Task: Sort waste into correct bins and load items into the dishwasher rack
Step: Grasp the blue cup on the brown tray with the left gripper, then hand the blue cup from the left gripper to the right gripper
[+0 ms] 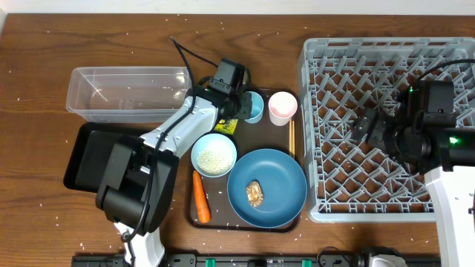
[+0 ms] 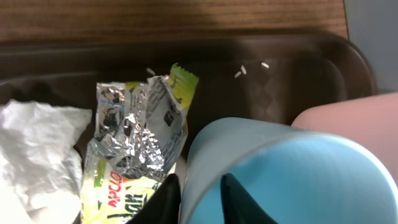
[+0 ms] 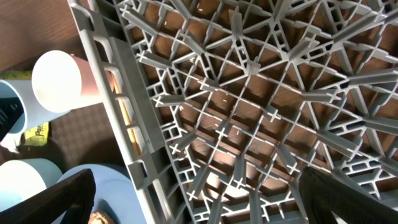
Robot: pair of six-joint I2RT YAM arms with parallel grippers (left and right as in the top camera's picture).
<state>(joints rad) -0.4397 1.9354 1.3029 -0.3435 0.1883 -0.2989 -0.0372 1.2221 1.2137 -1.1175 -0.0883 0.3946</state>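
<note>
Hemming wrapper (image 2: 134, 134), crumpled napkin (image 2: 37, 155), light blue cup (image 2: 292, 180)

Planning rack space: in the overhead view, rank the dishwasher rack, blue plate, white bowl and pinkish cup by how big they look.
Largest to smallest:
1. dishwasher rack
2. blue plate
3. white bowl
4. pinkish cup

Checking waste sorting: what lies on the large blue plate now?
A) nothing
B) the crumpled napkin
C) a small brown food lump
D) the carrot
C: a small brown food lump sits on the large blue plate, while the carrot lies beside it.
</note>
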